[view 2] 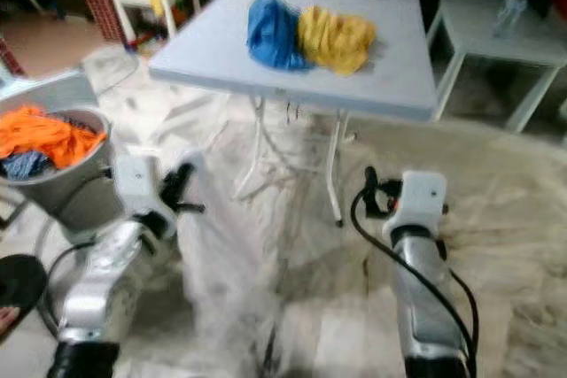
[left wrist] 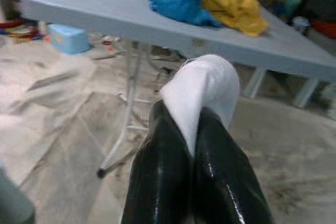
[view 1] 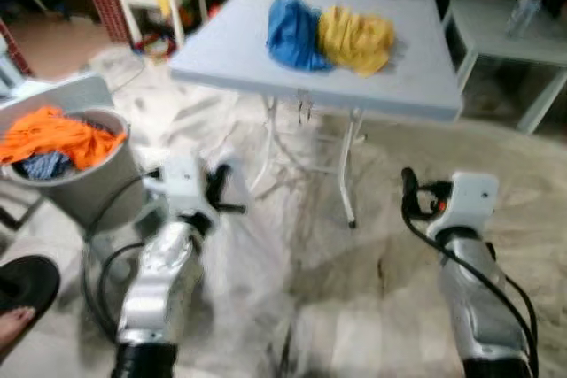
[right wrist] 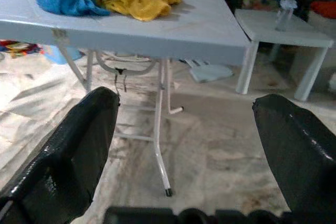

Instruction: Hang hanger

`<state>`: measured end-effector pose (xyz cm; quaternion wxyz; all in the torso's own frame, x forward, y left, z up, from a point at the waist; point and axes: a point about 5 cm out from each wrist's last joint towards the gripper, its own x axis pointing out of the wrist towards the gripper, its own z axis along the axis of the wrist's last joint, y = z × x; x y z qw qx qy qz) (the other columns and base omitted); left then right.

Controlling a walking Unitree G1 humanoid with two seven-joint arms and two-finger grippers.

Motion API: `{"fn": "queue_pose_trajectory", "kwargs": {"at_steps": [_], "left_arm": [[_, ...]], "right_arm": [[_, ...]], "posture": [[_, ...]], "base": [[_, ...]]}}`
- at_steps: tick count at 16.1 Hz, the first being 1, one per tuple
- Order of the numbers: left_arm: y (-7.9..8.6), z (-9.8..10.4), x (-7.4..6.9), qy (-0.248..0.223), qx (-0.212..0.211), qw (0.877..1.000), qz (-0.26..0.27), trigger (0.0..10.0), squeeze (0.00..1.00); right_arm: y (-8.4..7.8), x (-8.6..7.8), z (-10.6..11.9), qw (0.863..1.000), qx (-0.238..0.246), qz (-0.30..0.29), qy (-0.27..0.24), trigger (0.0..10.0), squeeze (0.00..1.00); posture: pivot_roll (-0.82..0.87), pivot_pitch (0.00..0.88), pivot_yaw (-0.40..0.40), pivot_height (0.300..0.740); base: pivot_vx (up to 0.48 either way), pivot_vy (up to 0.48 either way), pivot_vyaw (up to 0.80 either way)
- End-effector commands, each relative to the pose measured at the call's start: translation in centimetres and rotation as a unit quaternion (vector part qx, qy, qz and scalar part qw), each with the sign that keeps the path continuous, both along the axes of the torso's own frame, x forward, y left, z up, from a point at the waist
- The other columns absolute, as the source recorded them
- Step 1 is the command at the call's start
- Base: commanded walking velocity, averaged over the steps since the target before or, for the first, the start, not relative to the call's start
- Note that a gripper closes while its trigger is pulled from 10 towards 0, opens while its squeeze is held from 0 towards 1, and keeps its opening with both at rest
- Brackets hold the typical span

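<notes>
Table: smooth matt grey top, thin white metal legs. Blue cloth & yellow cloth: soft, crumpled. Left gripper fingers glossy black, pinching white fabric.

Readable text: none could be made out.
Labels and brands: none were legible on any surface.
Numbers, signs: none.

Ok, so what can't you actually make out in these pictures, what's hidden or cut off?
- White cloth: the left claw pinches one fold in the left wrist view; its fingers hide the rest, and it blurs against the floor in the eye views.
- Bucket: orange clothes cover whatever lies beneath.
- Table: its underside is shadowed; small dangling parts are too blurred to identify.
- Person's foot: cut off by the picture's edge.
</notes>
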<state>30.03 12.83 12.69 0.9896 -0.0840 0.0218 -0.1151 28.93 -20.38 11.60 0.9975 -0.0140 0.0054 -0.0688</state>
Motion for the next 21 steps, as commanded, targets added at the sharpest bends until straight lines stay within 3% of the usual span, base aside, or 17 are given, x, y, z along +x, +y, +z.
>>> {"fn": "queue_pose_trajectory", "kwargs": {"at_steps": [1,19,21], "left_arm": [[0.66,0.95,0.23,-0.02,0.005,1.0,0.01,10.0,0.0],[0.7,0.78,0.32,-0.016,0.012,1.0,0.015,10.0,0.0],[0.68,0.96,0.26,-0.029,0.016,0.999,0.012,10.0,0.0]], "right_arm": [[0.23,0.13,0.21,1.0,0.003,0.004,-0.004,10.0,0.0],[0.17,0.06,0.1,1.0,0.0,0.005,-0.001,10.0,0.0],[0.19,0.03,0.06,1.0,0.0,0.005,0.0,10.0,0.0]], "posture": [[-0.04,0.069,0.003,0.74],[-0.05,0.069,0.002,0.74],[-0.05,0.069,0.0,0.74]], "base": [[0.0,0.386,0.0],[0.0,0.447,0.0],[0.0,0.0,0.0]]}}
